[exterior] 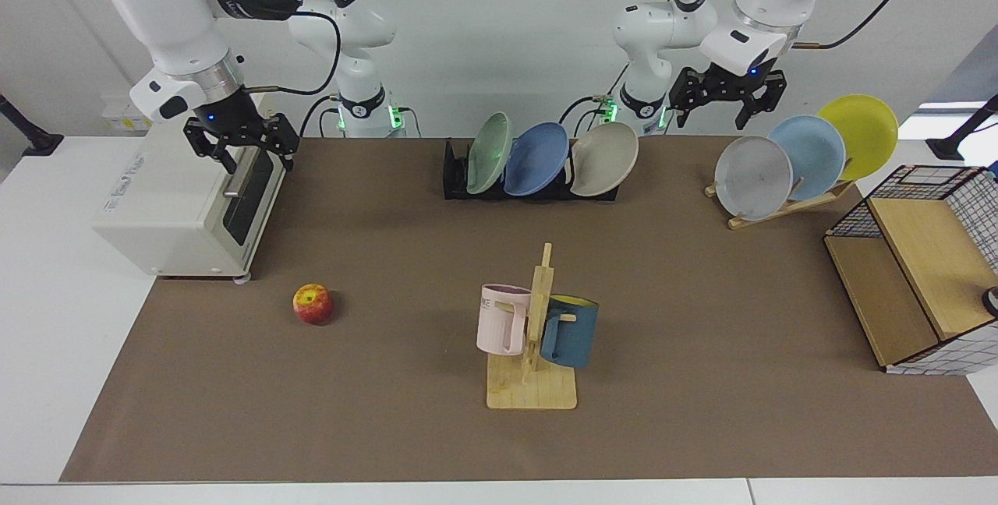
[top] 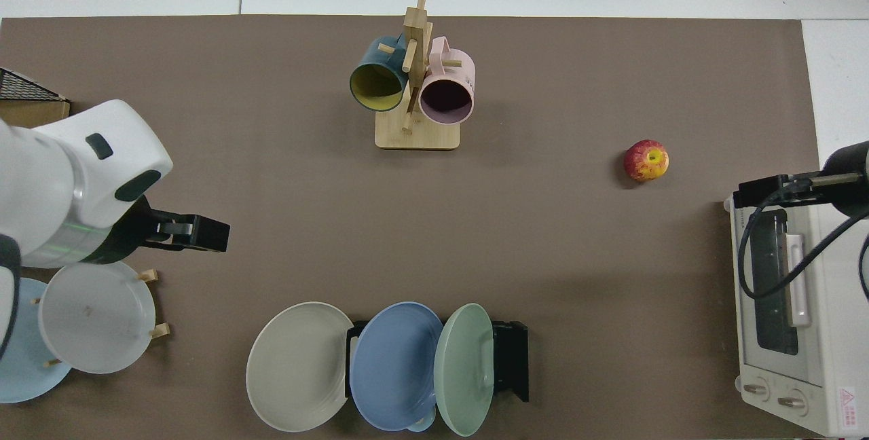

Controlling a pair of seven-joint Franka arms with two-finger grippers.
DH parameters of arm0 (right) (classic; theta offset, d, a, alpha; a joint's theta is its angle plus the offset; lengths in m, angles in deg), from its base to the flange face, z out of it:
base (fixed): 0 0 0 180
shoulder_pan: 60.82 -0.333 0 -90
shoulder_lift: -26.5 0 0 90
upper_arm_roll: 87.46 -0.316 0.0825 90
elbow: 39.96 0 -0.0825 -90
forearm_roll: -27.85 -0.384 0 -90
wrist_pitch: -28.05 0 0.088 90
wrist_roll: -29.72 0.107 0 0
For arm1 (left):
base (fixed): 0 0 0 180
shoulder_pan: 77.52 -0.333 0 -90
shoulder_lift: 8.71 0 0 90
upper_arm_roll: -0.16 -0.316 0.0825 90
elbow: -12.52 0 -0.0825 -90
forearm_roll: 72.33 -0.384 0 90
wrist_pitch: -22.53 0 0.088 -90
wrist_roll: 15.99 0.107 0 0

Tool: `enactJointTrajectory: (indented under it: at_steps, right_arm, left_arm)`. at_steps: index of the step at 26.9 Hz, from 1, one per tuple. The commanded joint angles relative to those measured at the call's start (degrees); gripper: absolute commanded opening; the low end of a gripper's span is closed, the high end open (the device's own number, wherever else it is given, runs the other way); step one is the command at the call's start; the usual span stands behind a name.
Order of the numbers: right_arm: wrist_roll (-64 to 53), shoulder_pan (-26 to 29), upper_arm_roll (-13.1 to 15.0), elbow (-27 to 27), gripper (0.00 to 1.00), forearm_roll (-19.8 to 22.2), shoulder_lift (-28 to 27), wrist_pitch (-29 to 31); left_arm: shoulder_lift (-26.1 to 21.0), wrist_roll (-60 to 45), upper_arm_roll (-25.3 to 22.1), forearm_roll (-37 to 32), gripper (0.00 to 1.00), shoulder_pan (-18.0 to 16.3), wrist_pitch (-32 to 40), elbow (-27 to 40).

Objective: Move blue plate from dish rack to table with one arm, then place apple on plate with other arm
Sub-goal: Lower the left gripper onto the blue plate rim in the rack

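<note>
The blue plate [exterior: 536, 158] [top: 394, 365] leans in the black dish rack [exterior: 452, 175] [top: 512, 358], between a green plate and a beige plate. On the brown sheet of the table [exterior: 702, 294], the apple [exterior: 313, 304] [top: 646, 160] lies alone near the toaster oven. My left gripper [exterior: 721, 106] [top: 197, 233] hangs open and empty in the air, between the dish rack and the wooden plate stand. My right gripper [exterior: 248, 158] [top: 767, 190] waits open and empty above the oven's front.
A mug tree [exterior: 532, 333] with a pink and a dark blue mug stands mid-table. A white toaster oven [exterior: 179, 201] sits at one end. At the other end are a wooden stand [exterior: 787, 207] with grey, pale blue and yellow plates and a wire-and-wood shelf [exterior: 912, 271].
</note>
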Motion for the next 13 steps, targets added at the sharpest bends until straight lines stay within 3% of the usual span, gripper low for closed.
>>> enactJointTrajectory:
  at_steps: [1,9,13]
  right_arm:
    - [0.82,0.16,-0.23,0.15,1.00,-0.40,0.41,0.24]
    - [0.82,0.16,-0.23,0.15,1.00,-0.40,0.41,0.24]
    - [0.82,0.16,-0.15,0.15,1.00,-0.40,0.41,0.24]
  left_arm:
    - [6.30,1.27,0.44,4.46,1.00,0.43,-4.63,9.58]
    - [8.24,2.15,6.75,12.38,1.00,0.43,-14.19,21.61]
    - [11.75,2.15,8.61,14.40,1.00,0.43,-20.09,28.91]
